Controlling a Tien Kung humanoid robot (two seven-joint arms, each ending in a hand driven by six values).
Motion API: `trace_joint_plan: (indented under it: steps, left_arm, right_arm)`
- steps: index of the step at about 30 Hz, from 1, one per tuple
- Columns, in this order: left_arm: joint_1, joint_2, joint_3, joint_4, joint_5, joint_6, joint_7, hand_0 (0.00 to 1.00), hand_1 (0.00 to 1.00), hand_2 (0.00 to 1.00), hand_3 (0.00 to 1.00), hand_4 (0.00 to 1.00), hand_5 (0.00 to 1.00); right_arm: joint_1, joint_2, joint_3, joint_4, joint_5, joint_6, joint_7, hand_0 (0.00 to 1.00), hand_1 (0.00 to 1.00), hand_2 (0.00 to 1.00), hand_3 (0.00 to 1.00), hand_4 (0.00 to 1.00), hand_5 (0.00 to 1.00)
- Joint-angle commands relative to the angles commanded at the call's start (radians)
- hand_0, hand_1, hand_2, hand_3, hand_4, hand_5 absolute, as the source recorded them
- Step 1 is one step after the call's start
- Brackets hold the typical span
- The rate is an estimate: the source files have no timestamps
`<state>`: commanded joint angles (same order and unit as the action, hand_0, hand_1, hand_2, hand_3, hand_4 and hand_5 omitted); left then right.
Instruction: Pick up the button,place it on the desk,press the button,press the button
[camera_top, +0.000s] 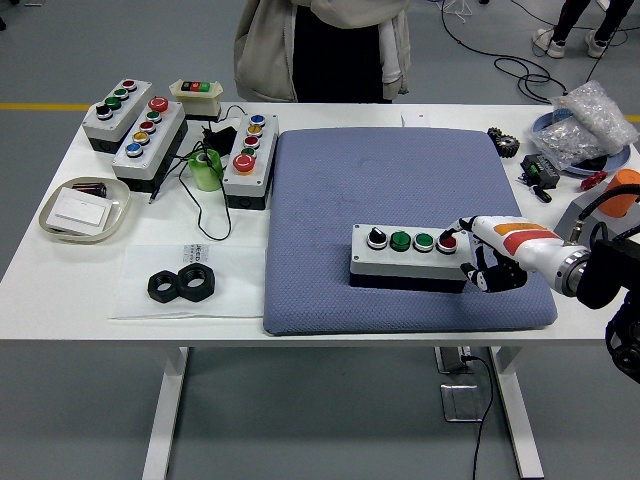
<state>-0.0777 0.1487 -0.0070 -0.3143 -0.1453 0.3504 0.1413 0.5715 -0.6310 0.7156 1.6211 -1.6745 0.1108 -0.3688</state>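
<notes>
A: Where the worktop (330, 325) meets its near edge, we see a blue-grey mat (400, 190) filling the middle and right, and on the mat's near right part sits the button box (410, 257), grey-topped, long side along the near edge.

B: We count four controls on it: a black knob at its left end, two green buttons, then the red button (447, 241) at its right end.

A: The right robot hand (485, 262) comes in from the right edge. We see one finger stretched out with its tip on or just at the red button; the other fingers are curled under, against the box's right end. It clasps nothing.

B: No left robot hand shows anywhere.

A: Toward the near left corner we see two black hex nuts (183, 284) touching each other on a white sheet (190, 280).

B: Farther back at the left edge lies a shallow tray (84, 210) holding a white card.

A: Beyond that, in the far left corner, we make out several more button boxes (150, 130), with one upright box (250, 155) just beside the mat's left edge and a green tape roll (206, 170) touching its cables.

B: At the far right corner we see a plastic bag (590, 125) of small parts.

A: A person (322, 45) stands at the far edge, hands out of sight.
</notes>
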Motion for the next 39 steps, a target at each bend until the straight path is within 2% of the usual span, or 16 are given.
trace_joint_plan:
  steps: [19, 28, 39]
  left_arm:
    - [0.0, -0.001, -0.013, 0.001, 0.017, 0.004, 0.002, 0.791, 0.844, 0.923, 0.85, 0.613, 0.998]
    - [0.003, -0.002, -0.021, 0.002, 0.027, 0.005, 0.003, 0.79, 0.842, 0.921, 0.85, 0.613, 0.998]
    - [0.004, -0.002, -0.023, 0.001, 0.031, 0.005, 0.004, 0.789, 0.84, 0.919, 0.849, 0.613, 0.998]
  right_arm:
    - [-0.004, 0.0, -0.019, -0.018, 0.001, 0.028, -0.011, 0.174, 0.054, 0.211, 0.783, 0.584, 0.002]
    - [-0.008, -0.005, 0.034, 0.03, -0.011, 0.001, -0.01, 0.175, 0.056, 0.213, 0.786, 0.568, 0.002]
    - [0.023, 0.022, -0.013, 0.027, -0.01, 0.001, -0.013, 0.171, 0.054, 0.211, 0.787, 0.573, 0.002]
